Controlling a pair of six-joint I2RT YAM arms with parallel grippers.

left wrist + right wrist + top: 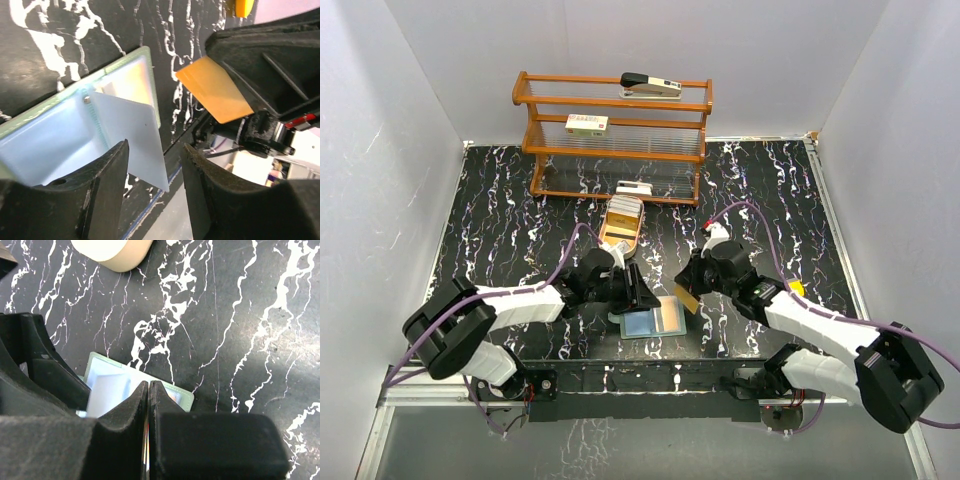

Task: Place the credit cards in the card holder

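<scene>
— Card holder [658, 321] lies open on the tabletop [510, 230], between our two claws.
— Our right claw [149, 390] clamps an orange card [215, 95]; left claw [155, 155] gapes halfway around a whitish plastic sleeve of the holder.

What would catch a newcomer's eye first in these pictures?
The bright orange card pinched in the right claw stands out, poised just beside the open green wallet in the middle foreground. Behind them, a wooden shelf stands against the back wall with a stapler on top.
</scene>
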